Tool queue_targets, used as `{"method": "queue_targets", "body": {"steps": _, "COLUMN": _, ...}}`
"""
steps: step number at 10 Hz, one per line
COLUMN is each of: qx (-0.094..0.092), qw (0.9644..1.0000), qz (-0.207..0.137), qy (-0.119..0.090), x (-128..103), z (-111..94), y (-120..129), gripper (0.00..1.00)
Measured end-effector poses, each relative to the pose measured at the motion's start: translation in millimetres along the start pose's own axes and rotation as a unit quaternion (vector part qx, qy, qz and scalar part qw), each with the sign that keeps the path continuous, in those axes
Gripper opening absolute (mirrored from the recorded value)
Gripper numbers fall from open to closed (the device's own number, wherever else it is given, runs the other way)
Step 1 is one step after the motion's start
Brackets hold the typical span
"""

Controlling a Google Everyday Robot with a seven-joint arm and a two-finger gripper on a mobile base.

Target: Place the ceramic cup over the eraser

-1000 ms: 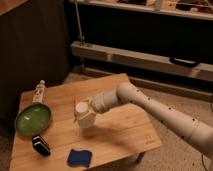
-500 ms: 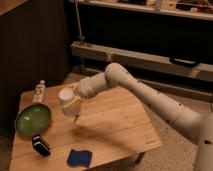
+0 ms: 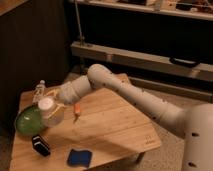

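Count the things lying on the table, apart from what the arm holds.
5: green bowl at left, white bottle behind it, eraser in front, blue pad at front edge, orange item in the middle. The gripper holds the ceramic cup by the bowl, possibly hiding more.

End effector w/ cup behind eraser

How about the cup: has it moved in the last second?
Yes. The hand, shut on the cup, carried it across the table from the middle to the bowl, nearer the eraser.
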Motion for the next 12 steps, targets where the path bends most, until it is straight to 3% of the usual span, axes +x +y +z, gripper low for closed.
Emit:
{"method": "queue_targets", "body": {"steps": 6, "qx": -0.070, "qw": 0.9968, "qz": -0.035, "qy": -0.018, "x": -13, "z": 36, "y": 22, "gripper": 0.00}}
{"method": "queue_targets", "body": {"steps": 12, "qx": -0.114, "qw": 0.9916, "qz": -0.056, "qy": -0.022, "x": -28, "z": 69, "y": 48, "gripper": 0.00}}
